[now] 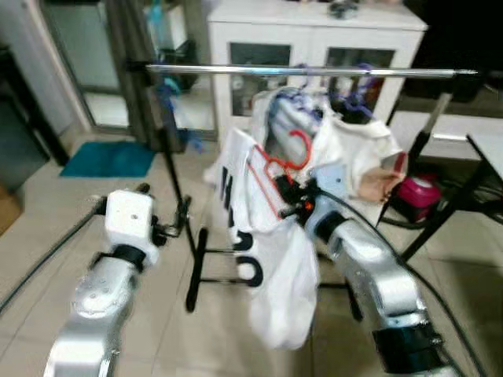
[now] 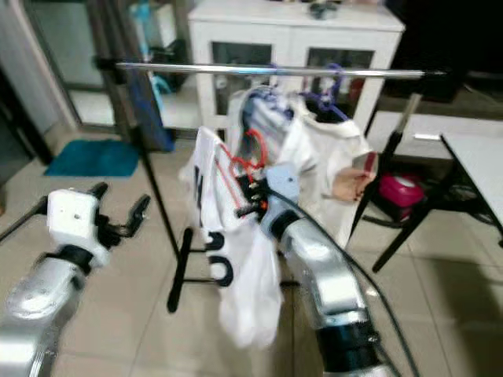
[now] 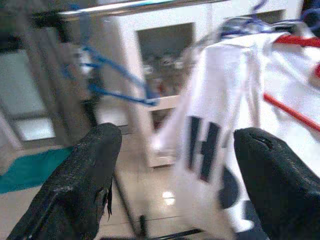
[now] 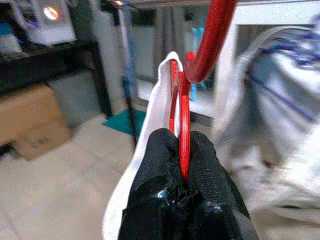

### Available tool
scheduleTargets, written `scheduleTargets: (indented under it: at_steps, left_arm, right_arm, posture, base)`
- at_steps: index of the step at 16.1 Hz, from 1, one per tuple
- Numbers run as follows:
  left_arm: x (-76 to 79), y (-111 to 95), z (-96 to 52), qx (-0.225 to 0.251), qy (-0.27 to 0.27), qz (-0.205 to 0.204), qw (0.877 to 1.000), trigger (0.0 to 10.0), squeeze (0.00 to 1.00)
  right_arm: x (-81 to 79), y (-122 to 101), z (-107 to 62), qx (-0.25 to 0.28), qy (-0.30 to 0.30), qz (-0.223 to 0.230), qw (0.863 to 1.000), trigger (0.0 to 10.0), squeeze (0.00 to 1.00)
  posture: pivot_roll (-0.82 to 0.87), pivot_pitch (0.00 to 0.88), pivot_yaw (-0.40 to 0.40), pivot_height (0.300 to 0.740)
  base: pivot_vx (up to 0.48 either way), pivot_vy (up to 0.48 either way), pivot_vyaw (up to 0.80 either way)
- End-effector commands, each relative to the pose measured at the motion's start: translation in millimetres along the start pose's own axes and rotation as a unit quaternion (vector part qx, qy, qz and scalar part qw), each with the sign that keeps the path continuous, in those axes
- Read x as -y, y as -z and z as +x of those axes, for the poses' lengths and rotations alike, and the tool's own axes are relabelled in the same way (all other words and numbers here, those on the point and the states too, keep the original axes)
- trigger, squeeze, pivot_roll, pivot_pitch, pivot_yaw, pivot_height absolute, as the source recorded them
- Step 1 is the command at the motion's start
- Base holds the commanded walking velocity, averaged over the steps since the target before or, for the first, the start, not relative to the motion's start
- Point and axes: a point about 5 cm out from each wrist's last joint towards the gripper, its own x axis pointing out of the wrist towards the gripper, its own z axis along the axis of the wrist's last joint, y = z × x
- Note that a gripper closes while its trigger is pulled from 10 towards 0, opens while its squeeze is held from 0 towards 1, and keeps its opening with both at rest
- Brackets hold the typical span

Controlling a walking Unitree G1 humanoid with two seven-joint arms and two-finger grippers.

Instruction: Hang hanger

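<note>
Right pincer [image 4: 182, 165] grips one red hanger [image 4: 210, 40] carrying one white shirt [image 1: 271, 267].

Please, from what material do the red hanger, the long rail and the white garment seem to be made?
Red hanger: probably plastic or plastic-coated wire, since it is thin, smooth and glossy; held by the right gripper.
Rail: metal, judging by its bright silvery reflective shine.
White garment: soft woven fabric that hangs in folds, matte, with dark printed marks.
</note>
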Motion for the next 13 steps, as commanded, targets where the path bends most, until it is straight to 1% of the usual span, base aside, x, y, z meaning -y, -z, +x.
scheduleTargets:
  at_steps: [1, 8, 13]
  left_arm:
    - [-5.4, -1.9, -3.3, -0.001, -0.009, 0.008, 1.0, 10.0, 0.0]
    - [-4.7, -0.8, -4.6, -0.006, -0.004, 0.013, 1.0, 10.0, 0.0]
    - [-1.3, 1.8, -6.2, -0.01, 0.004, 0.013, 1.0, 10.0, 0.0]
  right_arm:
    - [-2.8, -14.4, 2.5, 0.025, -0.002, -0.003, 1.0, 10.0, 0.0]
    - [-1.4, -15.2, 1.8, 0.023, 0.004, -0.009, 1.0, 10.0, 0.0]
    - [-2.5, -15.3, -0.6, 0.021, 0.001, -0.021, 1.0, 10.0, 0.0]
  posture:
    - [0.01, 0.0, 0.012, 0.74]
    - [0.0, 0.0, 0.02, 0.74]
    - [0.0, 0.0, 0.018, 0.74]
  base:
    - [0.431, 0.0, 0.0]
    - [0.431, 0.0, 0.0]
    - [0.43, 0.0, 0.0]
